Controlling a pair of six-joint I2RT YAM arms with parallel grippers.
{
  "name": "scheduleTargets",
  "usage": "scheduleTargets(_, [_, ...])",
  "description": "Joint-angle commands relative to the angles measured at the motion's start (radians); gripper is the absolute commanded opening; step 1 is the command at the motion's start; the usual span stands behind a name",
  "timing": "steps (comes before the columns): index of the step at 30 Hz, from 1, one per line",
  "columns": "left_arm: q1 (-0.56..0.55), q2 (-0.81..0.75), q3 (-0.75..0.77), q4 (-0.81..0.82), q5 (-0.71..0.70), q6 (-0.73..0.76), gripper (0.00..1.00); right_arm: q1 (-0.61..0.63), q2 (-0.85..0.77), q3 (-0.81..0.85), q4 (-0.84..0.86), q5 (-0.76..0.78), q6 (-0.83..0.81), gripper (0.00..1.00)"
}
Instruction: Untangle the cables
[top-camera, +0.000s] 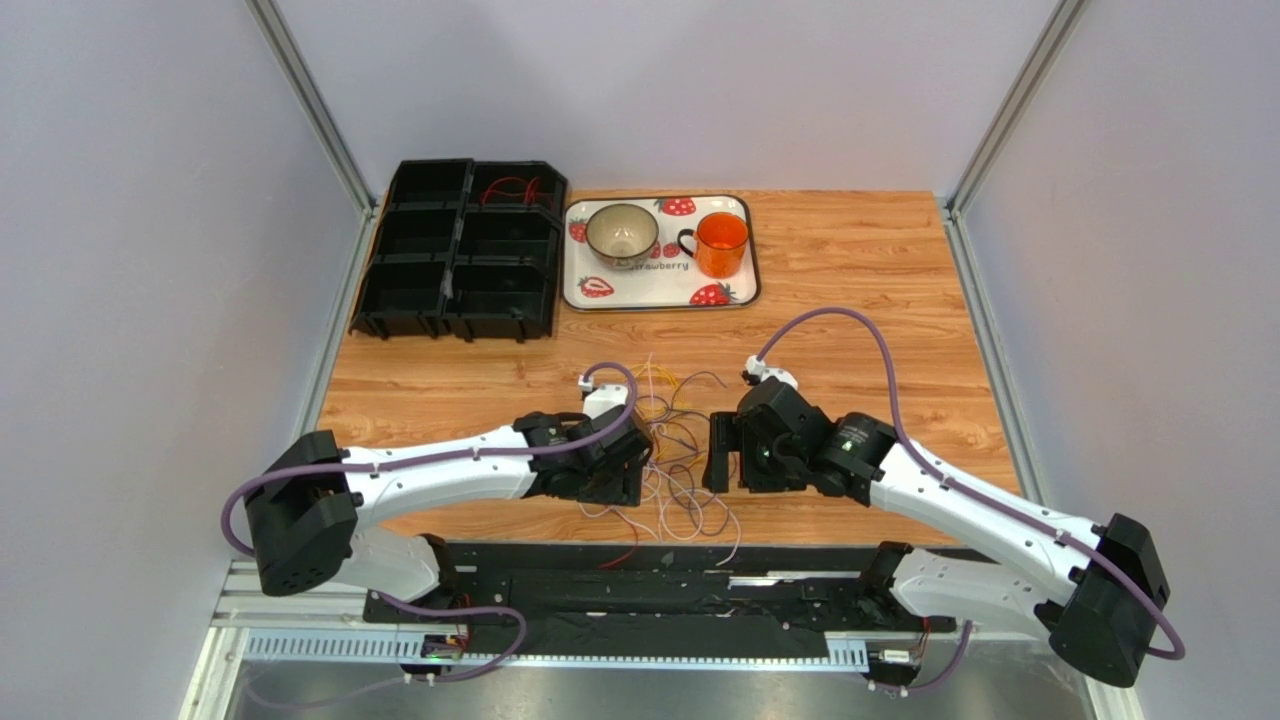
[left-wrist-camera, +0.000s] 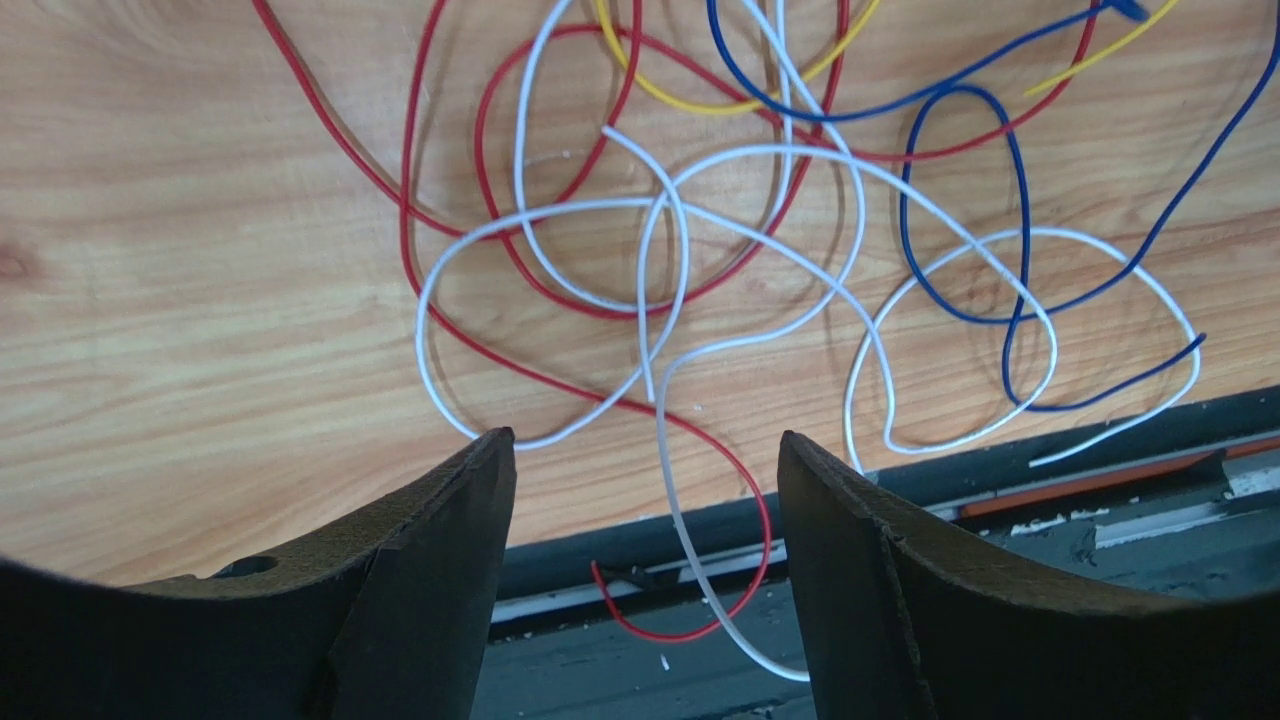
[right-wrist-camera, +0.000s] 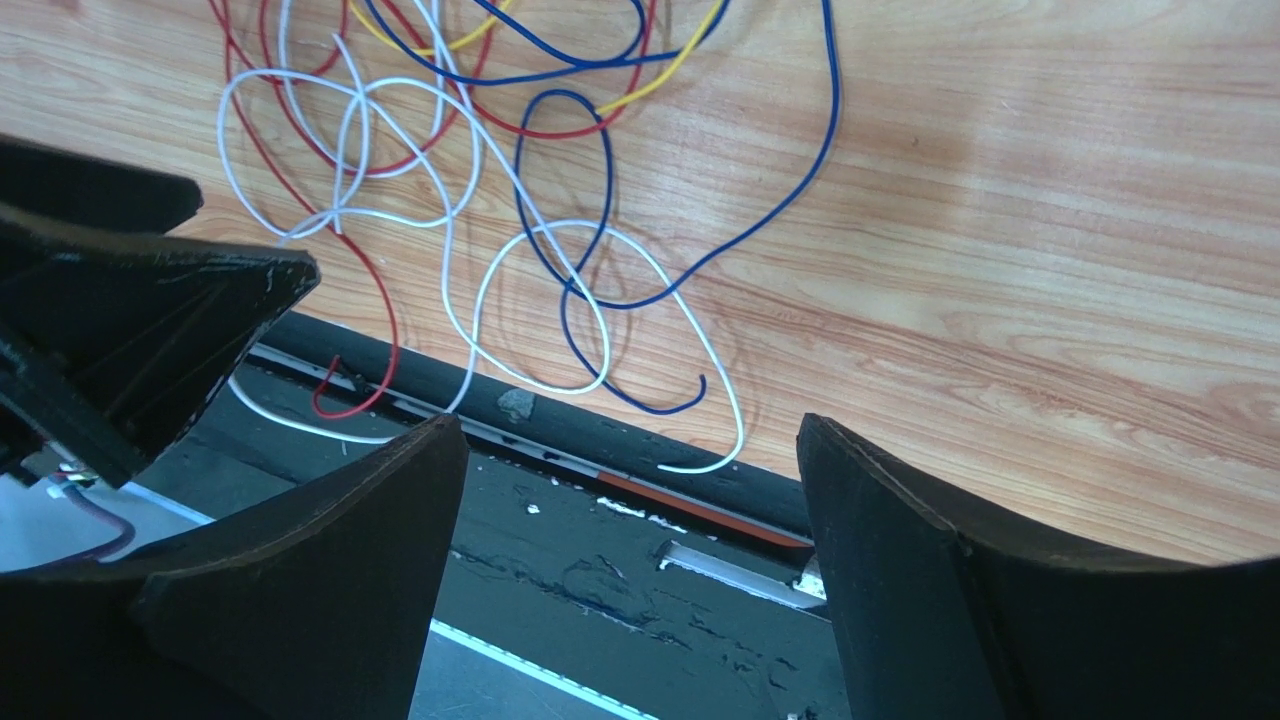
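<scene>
PHOTOG: Left fingers (left-wrist-camera: 421, 585), closest to lens in L wrist view, are spread wide w/ nothing gripped. One white strand (left-wrist-camera: 672, 495) and one red loop (left-wrist-camera: 759, 503) pass under the gap. Right fingers (right-wrist-camera: 932, 570) are likewise wide apart, holding nothing.

DESK: Where are the cables?

PHOTOG: Cables (top-camera: 676, 450) lie in one loose tangle on the worktop (top-camera: 857, 300), btwn the two sets of fingers and hard by the near edge. White, red, blue and yellow loops cross one another. None looks taut.

DESK: How's the edge?

PHOTOG: Tight. The red loop and white strand spill past the near edge onto the black rail (top-camera: 781, 558) below. In R wrist view another white loop also overhangs it.

DESK: Any room to move?

PHOTOG: Yes. Bare wood lies to the R of the tangle, and more behind it, up to a strawberry-print tray (top-camera: 646, 288). Tray carries a bowl (top-camera: 622, 231) and an orange cup (top-camera: 723, 240), both well apart from the tangle. Black bins (top-camera: 436, 285) sit at the back L, just beside the tray, w/ a red wire (top-camera: 511, 191) in the back-R compartment. Grey walls close off both sides.
</scene>
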Motion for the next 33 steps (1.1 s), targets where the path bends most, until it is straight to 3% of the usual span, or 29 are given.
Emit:
scheduleTargets(1, [-0.025,0.020,0.002,-0.010,-0.025,-0.068,0.73,0.006,0.006,-0.011,0.035,0.008,0.010,0.85])
scheduleTargets(11, [-0.028,0.192,0.067,0.041,-0.062,-0.051,0.70,0.008,-0.005,-0.039,0.041,-0.001,0.001,0.85])
scheduleTargets(16, [-0.028,0.216,0.074,0.084,-0.086,-0.034,0.62,0.008,-0.002,-0.048,0.051,-0.004,-0.004,0.85])
scheduleTargets(19, [-0.028,0.252,0.090,0.095,-0.089,-0.025,0.46,0.008,0.006,-0.051,0.060,-0.006,-0.012,0.85])
scheduleTargets(24, [-0.026,0.305,0.119,0.089,-0.099,-0.016,0.01,0.008,0.024,-0.051,0.068,-0.001,-0.024,0.85])
scheduleTargets(29, [-0.026,0.284,0.174,0.069,-0.089,0.039,0.00,0.008,0.017,-0.039,0.057,0.009,-0.036,0.85])
scheduleTargets(33, [-0.026,0.156,0.354,-0.060,-0.140,0.146,0.00,0.008,-0.017,-0.012,0.005,0.069,-0.047,0.85])
